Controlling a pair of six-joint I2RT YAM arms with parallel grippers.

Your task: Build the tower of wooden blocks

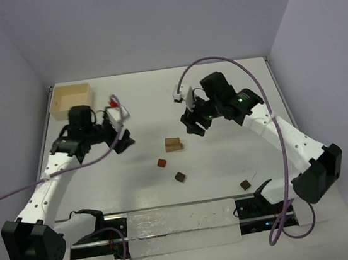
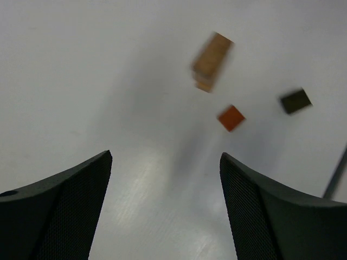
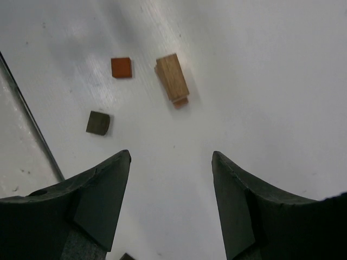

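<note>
White tabletop [image 1: 158, 106], walled grey on three sides; plain building ground.

Left arm [image 1: 48, 190] reaching in from 7 o'clock; right arm [image 1: 283, 135] reaching in from 5 o'clock, both bent toward centre. Judged: poised over the work patch, neither committed to a pick.

Pale wooden box [image 1: 71, 97] at 10 o'clock, well apart from the blocks. Likely storage, not part of the build.

Left tool [image 1: 123, 142]: fingers spread wide, nothing between, hovering over bare surface at 9 o'clock of the block cluster. Right tool [image 1: 194, 127]: also spread wide and empty, near the cluster at its 2 o'clock. Wide spread judged as readiness to come down on a block.

Wood block tower: not yet standing. Only possible start is the tan bar [image 1: 174, 144] near centre, with a smaller, redder piece showing at one end in the right wrist view; under or beside, cannot tell. Reddish cube [image 1: 161, 162] at 7 o'clock of the bar, apart from it. Dark cube [image 1: 180, 177] at 6 o'clock, farther off. Fourth brown cube [image 1: 245, 185] at 4 o'clock, well apart, close to the right arm's base. The three cubes flat and separate, so each open to a grasp from above without knocking a neighbour.

Writing: none legible on blocks, box or arms. Green indicator light [image 1: 241, 99] on the right arm; no label readable.
</note>
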